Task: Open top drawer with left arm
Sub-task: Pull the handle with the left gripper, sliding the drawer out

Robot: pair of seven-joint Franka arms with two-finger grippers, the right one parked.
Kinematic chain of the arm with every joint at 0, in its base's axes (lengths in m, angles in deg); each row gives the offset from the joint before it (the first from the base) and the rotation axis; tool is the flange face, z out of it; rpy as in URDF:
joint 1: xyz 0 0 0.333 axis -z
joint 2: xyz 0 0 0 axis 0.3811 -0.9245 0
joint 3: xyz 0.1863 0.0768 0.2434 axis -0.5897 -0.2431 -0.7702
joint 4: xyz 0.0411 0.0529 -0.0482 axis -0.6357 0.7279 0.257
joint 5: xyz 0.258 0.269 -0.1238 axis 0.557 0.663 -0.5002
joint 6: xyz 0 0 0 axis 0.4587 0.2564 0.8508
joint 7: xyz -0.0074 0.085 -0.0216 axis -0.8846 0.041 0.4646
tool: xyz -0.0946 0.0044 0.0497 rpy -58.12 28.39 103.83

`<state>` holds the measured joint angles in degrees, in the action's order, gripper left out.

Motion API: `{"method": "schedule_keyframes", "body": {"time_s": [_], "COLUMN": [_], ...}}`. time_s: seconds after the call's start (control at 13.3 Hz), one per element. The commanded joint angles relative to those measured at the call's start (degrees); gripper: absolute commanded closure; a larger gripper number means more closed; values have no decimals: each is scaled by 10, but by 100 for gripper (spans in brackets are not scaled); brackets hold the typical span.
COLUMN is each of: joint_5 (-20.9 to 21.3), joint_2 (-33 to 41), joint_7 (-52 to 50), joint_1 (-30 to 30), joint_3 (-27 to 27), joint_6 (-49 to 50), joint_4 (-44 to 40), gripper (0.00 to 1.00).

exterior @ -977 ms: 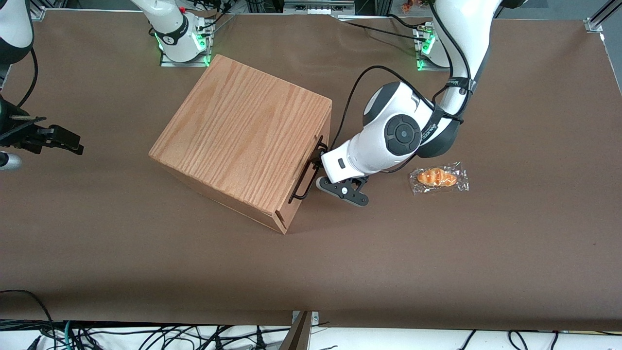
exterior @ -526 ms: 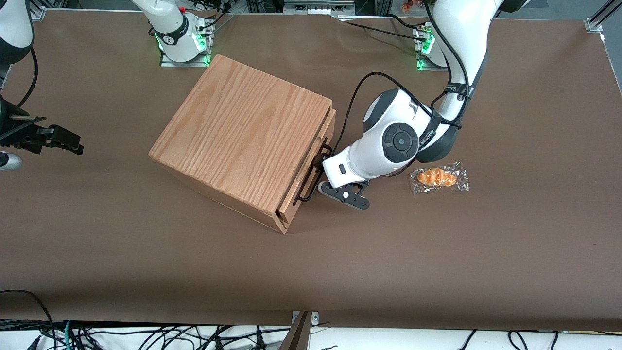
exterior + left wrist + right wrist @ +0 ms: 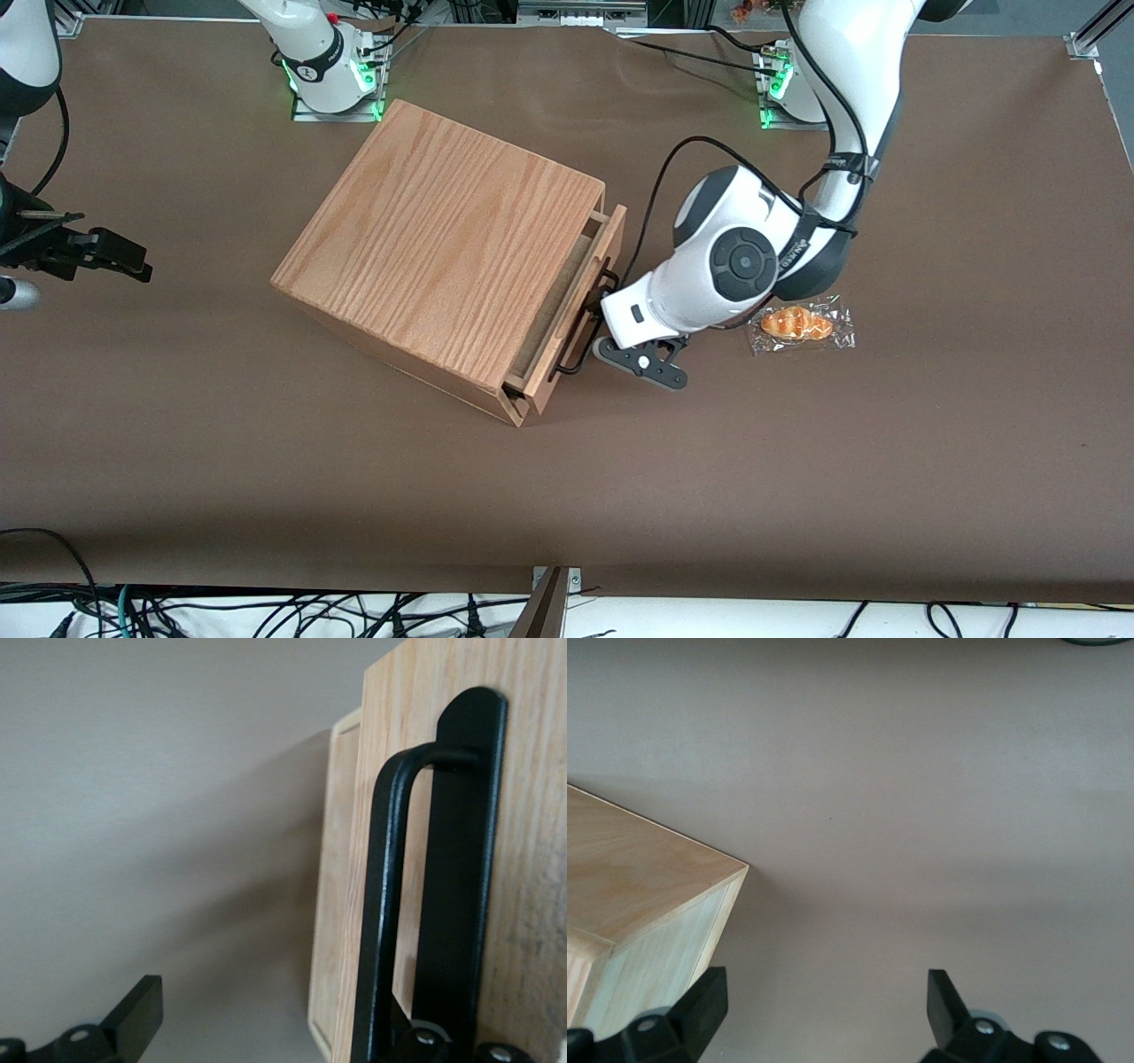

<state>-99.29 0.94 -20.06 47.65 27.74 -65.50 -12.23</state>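
Note:
The oak-grain cabinet [image 3: 443, 248] stands mid-table. Its top drawer [image 3: 611, 237] is pulled out a short way, so a narrow strip of its inside shows. The thin black wire handle [image 3: 583, 330] runs along the drawer front and also shows close up in the left wrist view [image 3: 383, 904]. The left arm's white wrist [image 3: 700, 283] is in front of the drawer. Its gripper [image 3: 602, 321] is open at the handle. In the left wrist view the gripper [image 3: 275, 1038] has one finger [image 3: 443, 1041] between the handle bar and the drawer front, and the other finger [image 3: 133, 1020] out over the table.
A wrapped croissant [image 3: 800, 324] lies on the brown table close beside the left arm's wrist, toward the working arm's end. The arm's black cable [image 3: 673, 159] loops above the cabinet's corner. The arm bases [image 3: 332, 71] stand farthest from the front camera.
The drawer has slid out of the cabinet from shut to a short way open. The gripper and wrist have moved with the handle, away from the cabinet.

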Motion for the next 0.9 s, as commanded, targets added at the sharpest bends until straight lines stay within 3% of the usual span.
{"method": "schedule_keyframes", "body": {"time_s": [0.0,0.83], "joint_5": [34,48], "joint_2": [-9,-7], "joint_7": [-23,23], "joint_1": [-27,-80], "joint_3": [-9,-9], "joint_6": [-15,-11], "joint_4": [-13,-18], "gripper": [0,0]}}
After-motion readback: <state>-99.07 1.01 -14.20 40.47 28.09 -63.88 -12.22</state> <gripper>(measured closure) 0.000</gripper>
